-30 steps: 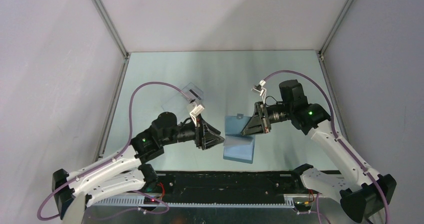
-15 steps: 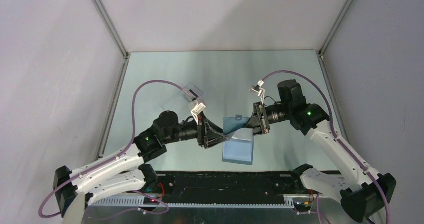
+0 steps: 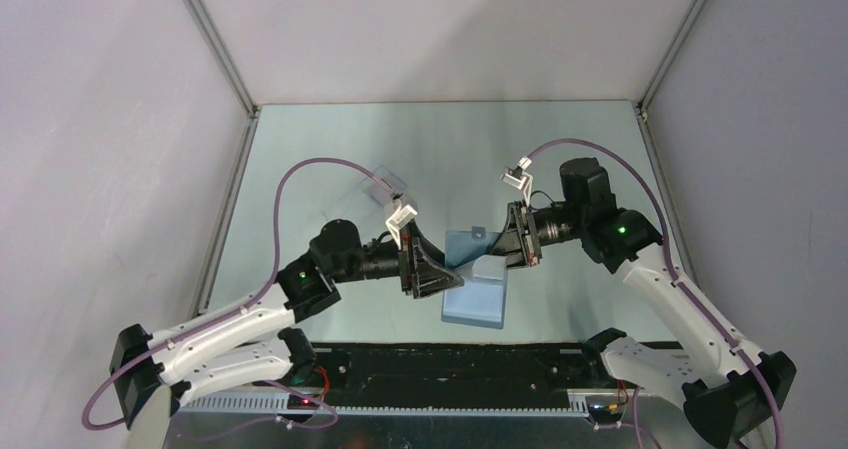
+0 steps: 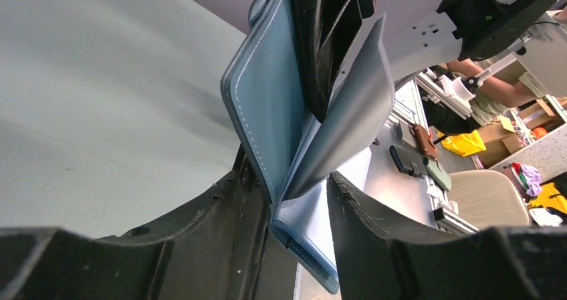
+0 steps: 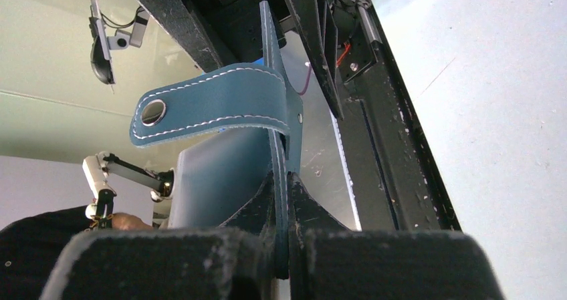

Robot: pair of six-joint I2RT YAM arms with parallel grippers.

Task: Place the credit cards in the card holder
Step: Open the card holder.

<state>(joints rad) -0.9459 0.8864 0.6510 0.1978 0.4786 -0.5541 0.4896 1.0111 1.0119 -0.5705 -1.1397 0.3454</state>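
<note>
— Right gripper [image 5: 281, 200]?
— Jaws pinched tight on one flap of the teal card holder [image 3: 473, 287], mid-bench.
— Left gripper [image 4: 294, 200]?
— Jaws partly open, straddling the holder's lower leaves, seemingly touching.

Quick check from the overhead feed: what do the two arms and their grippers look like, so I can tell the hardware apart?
Matching pair: white lower links, black joints with green lights, purple cables looping to white connectors. The left gripper and right gripper have black, scuffed triangular fingers.
</note>
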